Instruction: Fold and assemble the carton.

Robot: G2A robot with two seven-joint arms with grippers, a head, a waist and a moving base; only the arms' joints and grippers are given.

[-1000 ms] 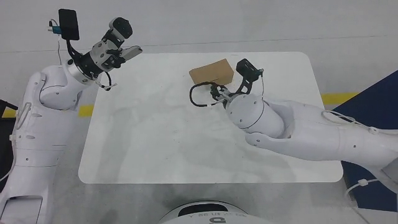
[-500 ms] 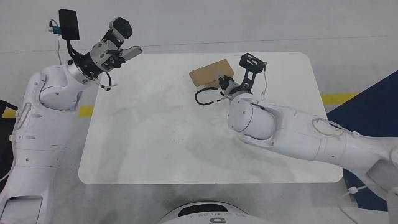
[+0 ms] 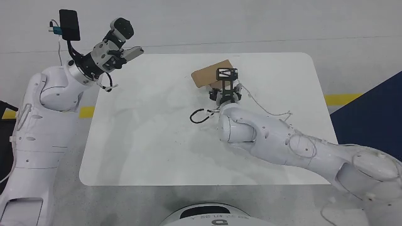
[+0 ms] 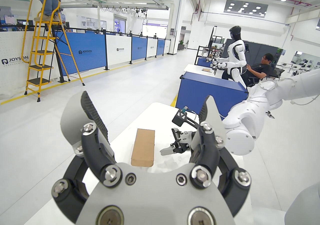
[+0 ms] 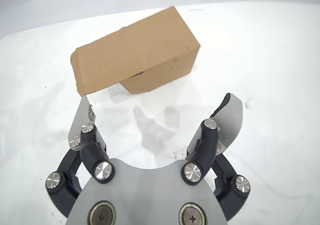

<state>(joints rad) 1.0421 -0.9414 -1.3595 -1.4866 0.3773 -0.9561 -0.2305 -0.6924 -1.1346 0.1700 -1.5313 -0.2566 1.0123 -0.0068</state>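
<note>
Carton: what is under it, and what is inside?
The carton lies on the white table. Bare tabletop and shadow show under its overhanging flap. The cardboard walls hide the inside.

A plain brown cardboard carton (image 5: 136, 57) lies on its side (one end flap sticking out) on the white surface (image 5: 262, 73).

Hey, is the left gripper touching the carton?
Apart. The top view shows the left gripper by the table corner, with a wide bare stretch between it and the carton.

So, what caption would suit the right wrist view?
Open jaws hover close to the brown carton on a white table.
</note>
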